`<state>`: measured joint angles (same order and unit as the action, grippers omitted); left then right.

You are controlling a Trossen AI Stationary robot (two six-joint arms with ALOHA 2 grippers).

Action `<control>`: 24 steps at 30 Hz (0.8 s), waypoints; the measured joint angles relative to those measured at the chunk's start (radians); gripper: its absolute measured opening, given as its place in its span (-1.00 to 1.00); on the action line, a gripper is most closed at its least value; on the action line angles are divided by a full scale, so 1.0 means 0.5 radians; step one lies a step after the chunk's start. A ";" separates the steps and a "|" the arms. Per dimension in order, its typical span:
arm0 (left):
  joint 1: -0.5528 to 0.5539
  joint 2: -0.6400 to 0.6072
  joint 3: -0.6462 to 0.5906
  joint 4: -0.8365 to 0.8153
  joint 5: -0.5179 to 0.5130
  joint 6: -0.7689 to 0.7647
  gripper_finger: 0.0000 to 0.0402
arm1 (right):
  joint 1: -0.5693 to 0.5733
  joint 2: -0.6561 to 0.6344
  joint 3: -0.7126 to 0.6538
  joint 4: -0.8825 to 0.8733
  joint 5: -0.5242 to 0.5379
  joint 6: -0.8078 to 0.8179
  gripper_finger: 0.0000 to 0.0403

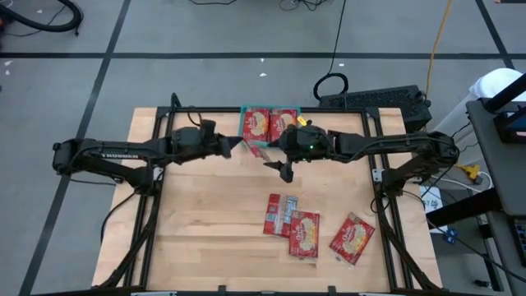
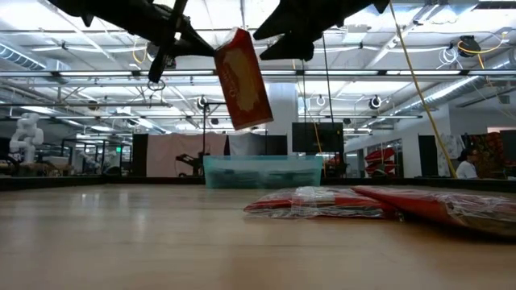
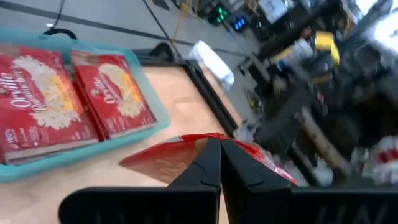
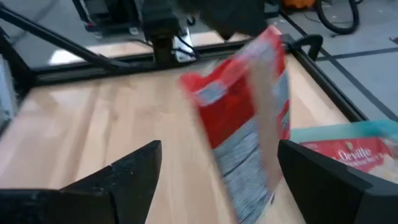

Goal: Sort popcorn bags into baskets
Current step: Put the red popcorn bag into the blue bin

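The teal basket (image 1: 243, 123) sits at the far edge of the wooden table (image 1: 205, 222) and serves as the landmark here. Two Orville popcorn bags (image 3: 68, 99) already lie flat inside it, side by side, red fronts up.

Just in front of the basket's near rim, the left gripper (image 3: 219, 163) holds its fingers pressed together on the top edge of a third popcorn bag (image 2: 242, 79), which hangs well clear of the tabletop and tilts slightly. The right gripper (image 4: 217, 180) is right beside that hanging bag, on the basket's near side, with its fingers spread wide apart and nothing between them; the bag's white-grey back faces it.

Well away from the basket, toward the near edge of the table, more bags remain: a loose overlapping cluster (image 1: 292, 224) and one bag lying apart (image 1: 353, 238).

As a judgement, the sorting is partway through: two bags are placed, one is in the air close to the basket, and at least three, perhaps four, have not yet been picked up.
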<state>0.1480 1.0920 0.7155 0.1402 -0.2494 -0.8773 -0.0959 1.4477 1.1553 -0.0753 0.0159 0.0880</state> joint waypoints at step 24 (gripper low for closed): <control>0.072 0.000 0.000 0.216 -0.007 -0.278 -1.00 | -0.146 0.157 -0.002 0.344 0.350 -0.153 -0.50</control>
<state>0.1838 1.0920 0.7155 0.2483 -0.2531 -1.0161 -0.1688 1.5263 1.1543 0.0966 0.1908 0.0115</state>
